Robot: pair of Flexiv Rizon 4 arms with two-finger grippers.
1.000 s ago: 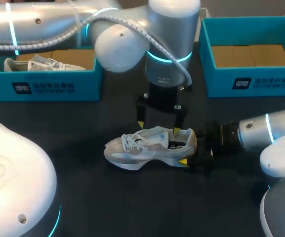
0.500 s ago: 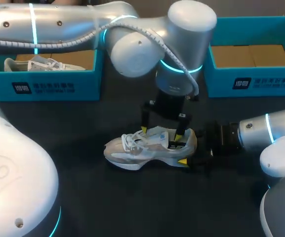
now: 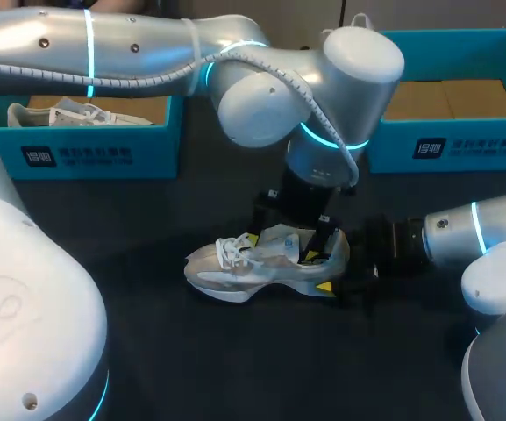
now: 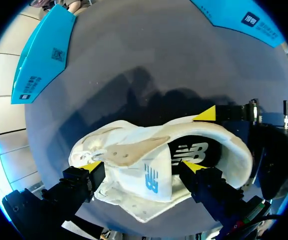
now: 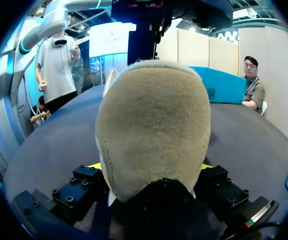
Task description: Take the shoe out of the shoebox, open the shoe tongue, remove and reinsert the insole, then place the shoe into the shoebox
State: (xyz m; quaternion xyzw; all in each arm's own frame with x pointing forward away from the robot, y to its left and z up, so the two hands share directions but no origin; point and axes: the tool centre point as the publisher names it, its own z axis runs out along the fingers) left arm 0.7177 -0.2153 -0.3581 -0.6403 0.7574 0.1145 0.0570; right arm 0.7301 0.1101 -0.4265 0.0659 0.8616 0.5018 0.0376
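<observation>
Sneaker [image 3: 266, 261] rests on the dark table [image 3: 235, 368], its suede heel [image 5: 153, 120] pinched in our right gripper [image 5: 151, 166]. Our left gripper [image 4: 143, 166] stands spread astride the tongue [image 4: 151, 177]. The left wrist view best shows the black insole [image 4: 191, 152].

My left gripper [image 3: 288, 248] covers the shoe [image 3: 235, 263] opening from above, and my right gripper [image 5: 151, 167] blocks its heel end. Bare tabletop [image 3: 235, 351] lies open in front and past the toe. The two shoeboxes [image 3: 86, 153] [image 3: 445, 145] wall the back.
</observation>
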